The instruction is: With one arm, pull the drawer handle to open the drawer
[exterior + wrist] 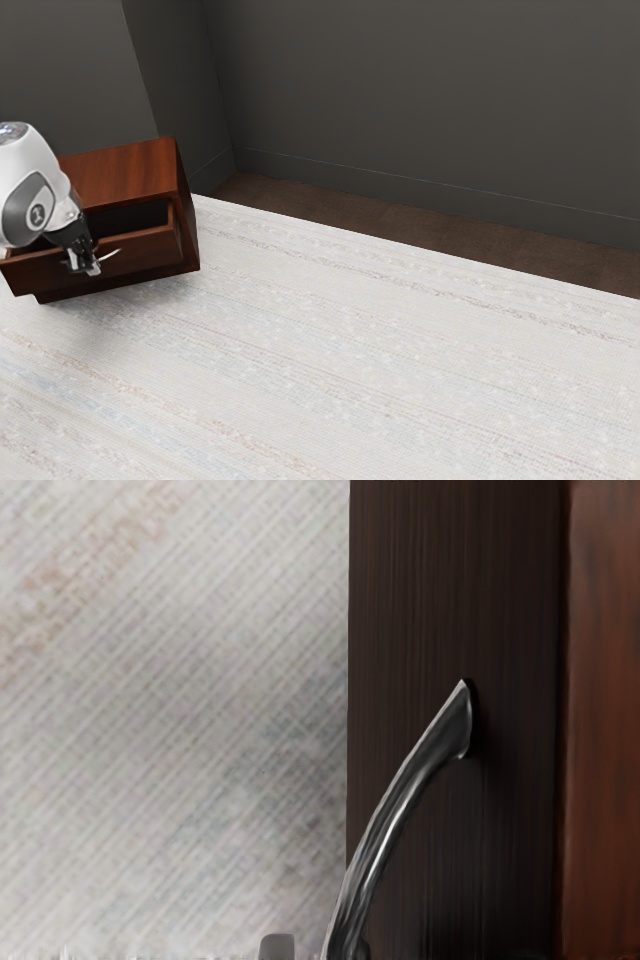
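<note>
A small red-brown wooden cabinet (pixel 125 170) stands at the exterior view's left on the pale surface. Its drawer front (pixel 145 255) sits pulled out from the body, with a dark gap above it. A curved silver handle (pixel 106 254) crosses the drawer front. My black gripper (pixel 82 260) hangs from the white wrist right at the handle's end, its fingers closed around it. In the wrist view the handle (pixel 410 790) arcs across the dark drawer front (pixel 470 600) and runs down under my hand.
The pale streaked tabletop (pixel 380 360) stretches wide toward the exterior view's right and front. Dark grey walls (pixel 420 90) and a brown floor strip (pixel 480 235) lie behind. A redder wood edge (pixel 605 720) borders the drawer front.
</note>
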